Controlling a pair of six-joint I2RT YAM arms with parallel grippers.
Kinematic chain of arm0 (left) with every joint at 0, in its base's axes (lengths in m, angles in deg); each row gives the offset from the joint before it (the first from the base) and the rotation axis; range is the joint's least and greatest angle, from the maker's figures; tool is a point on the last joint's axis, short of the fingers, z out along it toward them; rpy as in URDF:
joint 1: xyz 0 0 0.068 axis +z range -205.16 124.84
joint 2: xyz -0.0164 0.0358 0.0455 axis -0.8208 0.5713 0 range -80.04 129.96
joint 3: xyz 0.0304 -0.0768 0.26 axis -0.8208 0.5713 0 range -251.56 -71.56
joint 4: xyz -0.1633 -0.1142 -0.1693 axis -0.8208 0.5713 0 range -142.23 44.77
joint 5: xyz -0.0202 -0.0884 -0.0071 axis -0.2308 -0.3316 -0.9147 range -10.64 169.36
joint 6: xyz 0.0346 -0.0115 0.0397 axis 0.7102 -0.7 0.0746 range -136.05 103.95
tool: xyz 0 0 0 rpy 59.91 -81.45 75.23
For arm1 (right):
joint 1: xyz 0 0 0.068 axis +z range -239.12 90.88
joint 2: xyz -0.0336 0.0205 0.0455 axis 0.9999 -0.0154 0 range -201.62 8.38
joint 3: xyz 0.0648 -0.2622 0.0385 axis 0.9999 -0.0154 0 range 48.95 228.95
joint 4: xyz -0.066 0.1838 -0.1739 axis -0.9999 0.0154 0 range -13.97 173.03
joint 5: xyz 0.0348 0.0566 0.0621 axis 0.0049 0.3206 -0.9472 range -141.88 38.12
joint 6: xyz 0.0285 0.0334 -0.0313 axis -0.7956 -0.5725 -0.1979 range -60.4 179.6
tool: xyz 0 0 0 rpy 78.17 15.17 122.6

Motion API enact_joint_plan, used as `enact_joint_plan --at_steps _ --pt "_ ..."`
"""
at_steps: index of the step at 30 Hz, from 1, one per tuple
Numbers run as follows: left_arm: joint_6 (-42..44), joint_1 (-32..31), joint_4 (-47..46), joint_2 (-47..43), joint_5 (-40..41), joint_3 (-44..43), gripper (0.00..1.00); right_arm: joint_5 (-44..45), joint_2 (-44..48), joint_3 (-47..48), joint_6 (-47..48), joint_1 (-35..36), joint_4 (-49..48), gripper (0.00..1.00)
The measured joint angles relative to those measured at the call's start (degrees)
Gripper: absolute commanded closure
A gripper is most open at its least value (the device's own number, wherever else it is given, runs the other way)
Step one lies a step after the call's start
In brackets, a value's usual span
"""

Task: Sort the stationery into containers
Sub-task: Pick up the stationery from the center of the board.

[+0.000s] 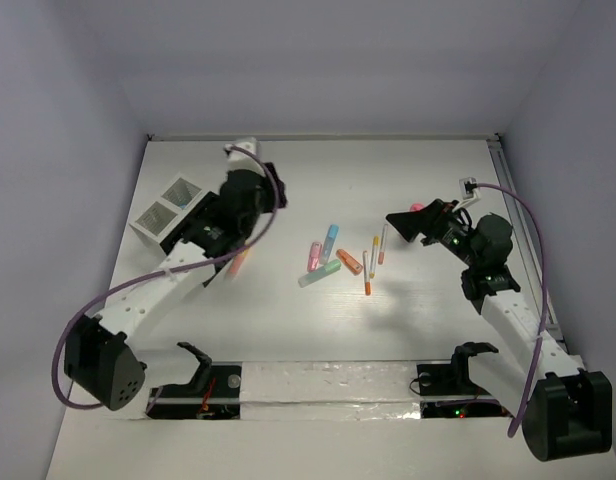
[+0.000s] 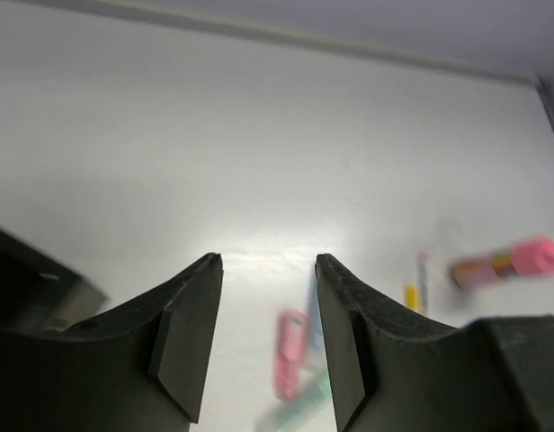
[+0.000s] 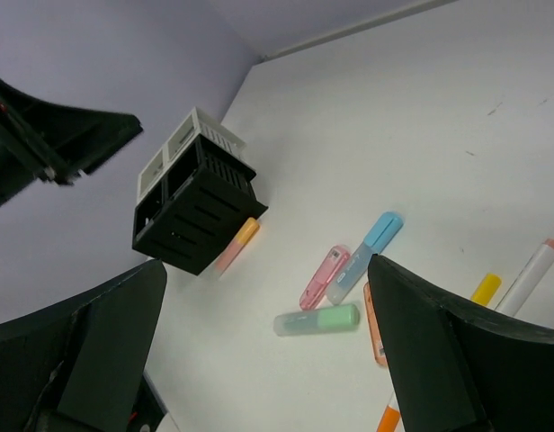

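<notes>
With our left gripper (image 2: pixel 268 261) parted and empty and our right gripper (image 3: pixel 266 265) spread wide and empty, we judge the pastel markers (image 1: pixel 314 255), lying loose on the table (image 1: pixel 288 190) between them, light, stiff and slick, best pinched across mid-barrel.

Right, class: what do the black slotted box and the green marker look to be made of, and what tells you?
Black slotted box: probably matte plastic, possibly coated metal; dull even black, thin straight slats. Green marker: likely plastic; smooth pastel body, paler cloudy cap end.
</notes>
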State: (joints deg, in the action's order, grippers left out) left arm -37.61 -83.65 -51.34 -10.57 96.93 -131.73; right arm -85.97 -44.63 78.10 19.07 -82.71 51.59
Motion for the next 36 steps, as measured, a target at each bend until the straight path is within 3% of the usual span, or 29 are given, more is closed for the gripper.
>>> enact_joint_plan --at_steps 3,7,14,27,29,31,36 --pt "-2.0 -9.2 -4.1 2.7 -0.9 4.0 0.57 0.2 0.0 0.0 0.4 0.2 0.0 0.0" --pt "-4.4 -14.1 -6.2 10.6 -1.8 9.4 0.57 0.7 -0.2 0.0 0.9 0.3 0.1 0.0" --pt "-4.9 -17.4 -7.0 22.8 -1.5 11.0 0.58 1.3 -2.3 0.0 1.3 0.9 0.3 0.0" --pt "-4.6 -19.3 -11.0 29.6 0.1 9.8 0.6 2.5 -3.1 0.1 2.4 2.3 0.9 0.0" --pt "-4.6 -19.3 -11.0 29.9 0.7 9.8 0.63 2.6 -3.2 0.1 2.5 2.3 0.9 0.0" --pt "-4.6 -19.3 -11.0 29.9 1.0 9.8 0.71 2.7 -3.3 0.1 2.7 2.3 1.0 0.0" --pt "-4.3 -19.3 -11.4 30.0 1.8 9.8 0.72 2.9 -3.9 0.2 2.8 2.6 1.2 0.0"
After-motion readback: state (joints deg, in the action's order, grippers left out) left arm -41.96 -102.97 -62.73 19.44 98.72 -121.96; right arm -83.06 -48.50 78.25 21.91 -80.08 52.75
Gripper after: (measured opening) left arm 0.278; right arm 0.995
